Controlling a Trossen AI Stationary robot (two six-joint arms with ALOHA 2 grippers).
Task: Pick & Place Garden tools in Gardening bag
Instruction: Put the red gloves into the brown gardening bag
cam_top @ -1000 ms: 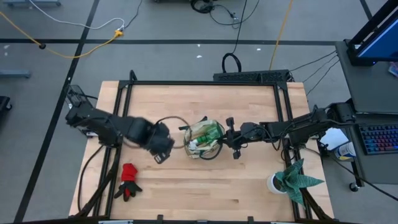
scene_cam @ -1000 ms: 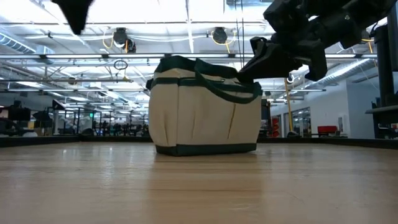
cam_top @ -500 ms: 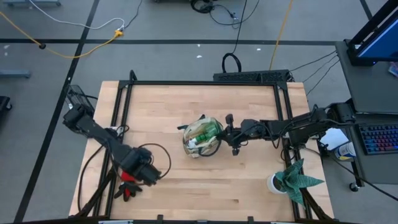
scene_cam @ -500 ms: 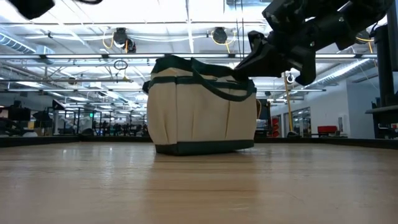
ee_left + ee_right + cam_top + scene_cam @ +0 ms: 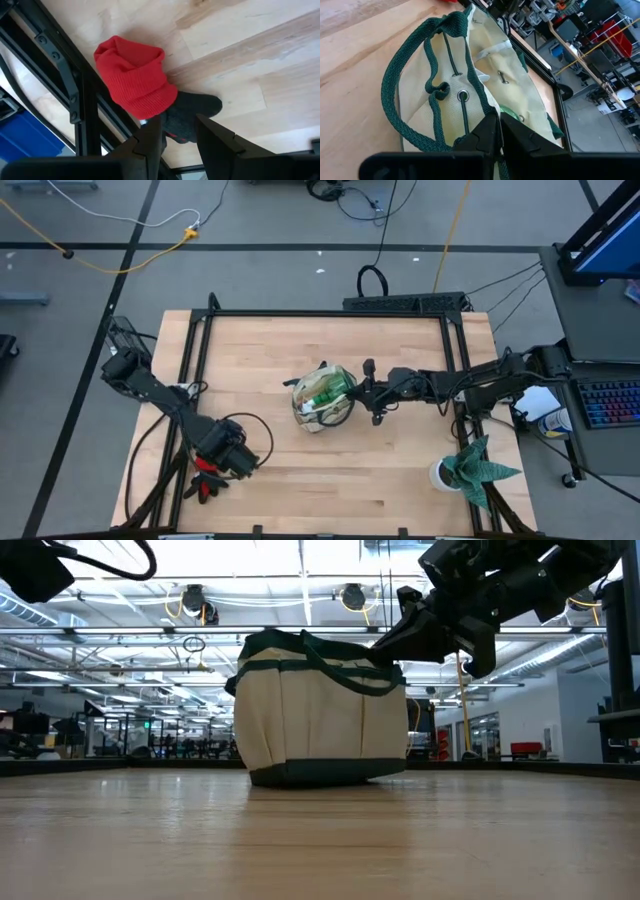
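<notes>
Bag position: the gardening bag (image 5: 324,397) stands upright near the middle of the wooden table (image 5: 300,345), its mouth facing up, with a green spray bottle (image 5: 331,388) visible inside from the high view. The right gripper (image 5: 366,393) sits at the bag's right edge, fingers pressed together and clamped on the bag's rim beside the dark green loop handle (image 5: 422,85); the right wrist view shows the two fingers (image 5: 487,135) closed against the cream fabric at the handle's grommet. In the low view the same gripper (image 5: 392,638) meets the bag (image 5: 320,705) at its upper corner, and the bag's base on that side sits slightly lifted off the tabletop. The left gripper (image 5: 232,456) hangs low over the front-left part of the table, directly above the red glove (image 5: 207,475), which lies flat near the table's front-left frame rail. In the left wrist view the fingers (image 5: 150,140) stand apart, straddling the dark finger end of the glove (image 5: 137,82); contact with the glove cannot be confirmed. A potted plant (image 5: 472,467) stands at the front-right corner, well apart from both grippers.
</notes>
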